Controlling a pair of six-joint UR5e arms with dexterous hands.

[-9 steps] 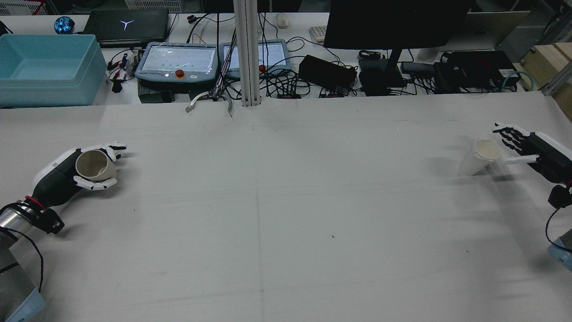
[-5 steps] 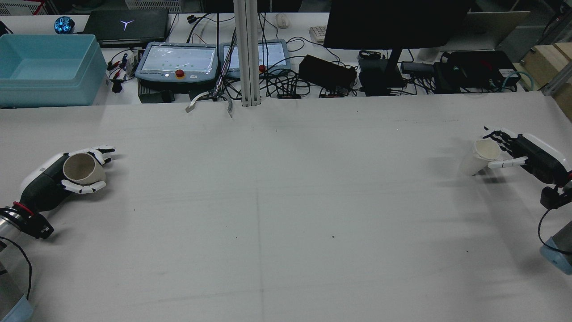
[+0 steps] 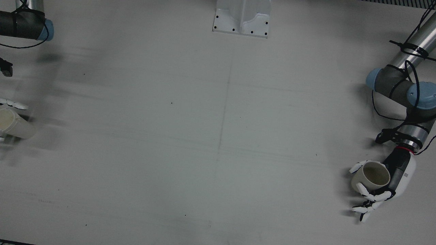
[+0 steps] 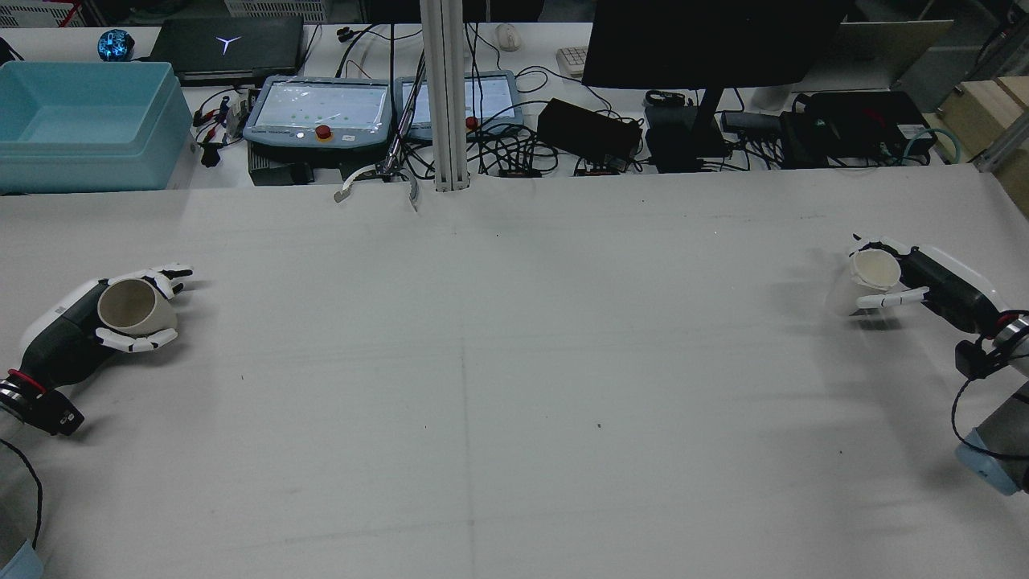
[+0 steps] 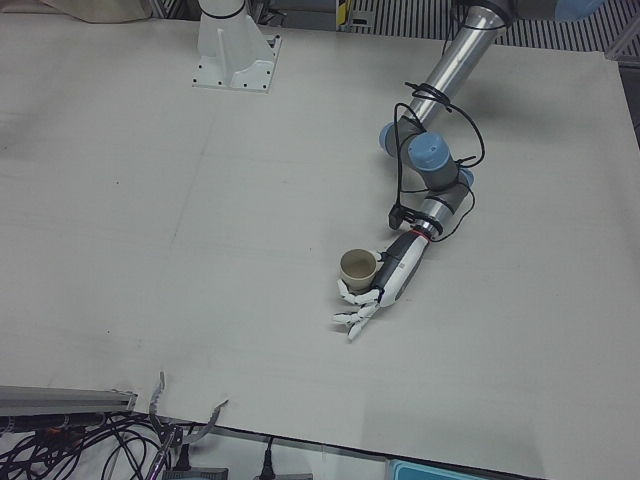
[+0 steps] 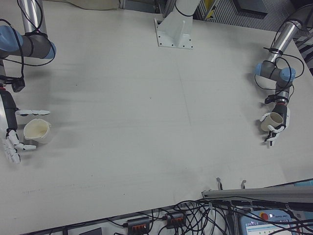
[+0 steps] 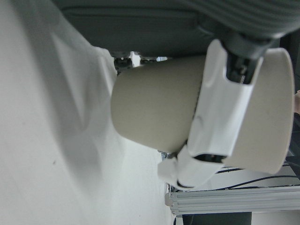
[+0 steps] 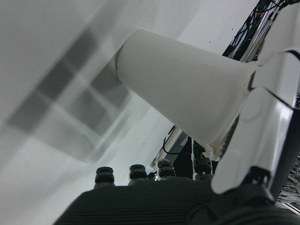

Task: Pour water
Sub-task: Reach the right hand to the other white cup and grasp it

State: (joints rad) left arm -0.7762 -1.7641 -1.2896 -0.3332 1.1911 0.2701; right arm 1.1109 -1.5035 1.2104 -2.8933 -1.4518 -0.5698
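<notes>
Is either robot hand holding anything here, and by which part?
Left robot hand grips the beige cup around its side wall. Right robot hand grips the white cup around its side wall near the rim.

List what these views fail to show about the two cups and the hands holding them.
- Right hand: front view's left edge cuts it off, leaving fingertips and part of the white cup.
- Water in the white cup: rear view is too small.
- Tan cup interior: left hand view shows only its outside, a finger across it.
- Left hand: the tan cup hides its palm.
</notes>
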